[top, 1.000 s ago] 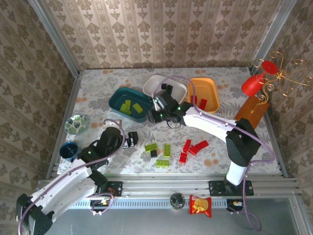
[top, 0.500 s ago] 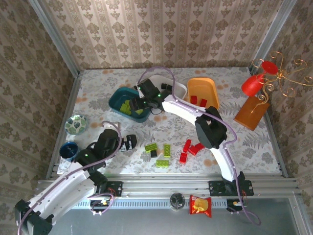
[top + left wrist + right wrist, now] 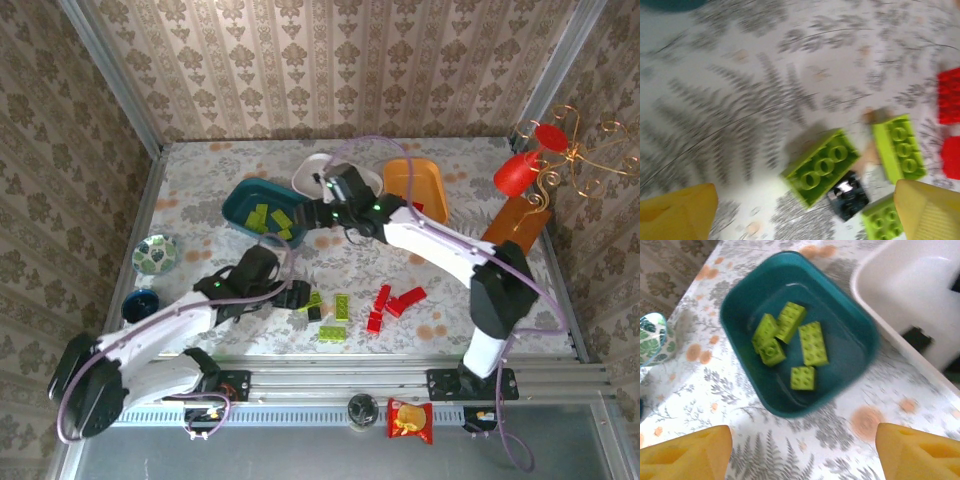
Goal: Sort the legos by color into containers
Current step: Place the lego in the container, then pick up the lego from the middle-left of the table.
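Observation:
Several lime-green legos (image 3: 812, 342) lie in the dark teal container (image 3: 845, 320). My right gripper (image 3: 802, 455) hangs open and empty over the table just off that tray's near rim; from above it (image 3: 306, 215) is at the teal tray's (image 3: 238, 205) right edge. My left gripper (image 3: 805, 215) is open and empty, low over a green lego (image 3: 822, 166) that touches a black cube (image 3: 849, 196). Two more green legos (image 3: 899, 147) lie to the right, with red legos (image 3: 950, 95) past them. From above, my left gripper (image 3: 297, 294) is just left of this loose cluster (image 3: 341, 306).
The white container (image 3: 305, 172) and the orange container (image 3: 428, 172), with red legos in it, stand at the back. A patterned bowl (image 3: 154, 254) and a blue cup (image 3: 140, 303) are at the left. Loose red legos (image 3: 405, 300) lie centre-right.
My right gripper swung over the teal tray, opened, and has drawn back to the right. My left arm has reached right, up to the loose green legos.

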`<state>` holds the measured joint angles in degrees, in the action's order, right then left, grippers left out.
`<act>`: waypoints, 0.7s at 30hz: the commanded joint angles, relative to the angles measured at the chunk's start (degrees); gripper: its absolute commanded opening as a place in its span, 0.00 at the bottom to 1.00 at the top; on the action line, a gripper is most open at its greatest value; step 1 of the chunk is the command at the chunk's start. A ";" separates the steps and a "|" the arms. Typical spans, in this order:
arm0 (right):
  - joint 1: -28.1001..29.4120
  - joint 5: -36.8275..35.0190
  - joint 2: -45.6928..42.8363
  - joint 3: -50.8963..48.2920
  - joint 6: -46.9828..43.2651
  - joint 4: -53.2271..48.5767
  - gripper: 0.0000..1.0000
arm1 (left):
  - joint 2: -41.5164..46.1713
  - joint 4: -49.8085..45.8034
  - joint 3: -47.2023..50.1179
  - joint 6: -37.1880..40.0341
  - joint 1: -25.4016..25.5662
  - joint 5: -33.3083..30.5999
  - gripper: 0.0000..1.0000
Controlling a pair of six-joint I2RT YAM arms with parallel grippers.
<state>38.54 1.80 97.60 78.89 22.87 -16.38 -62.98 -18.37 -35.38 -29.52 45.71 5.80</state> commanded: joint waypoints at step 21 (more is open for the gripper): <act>-12.44 -8.70 -30.13 -30.68 5.51 -3.88 0.77 | -37.30 -8.44 -25.70 10.20 13.84 6.76 0.64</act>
<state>26.48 -5.85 68.82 49.15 27.35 -20.75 -99.11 -22.61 -59.42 -21.12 58.81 15.18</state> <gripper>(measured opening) 0.773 0.644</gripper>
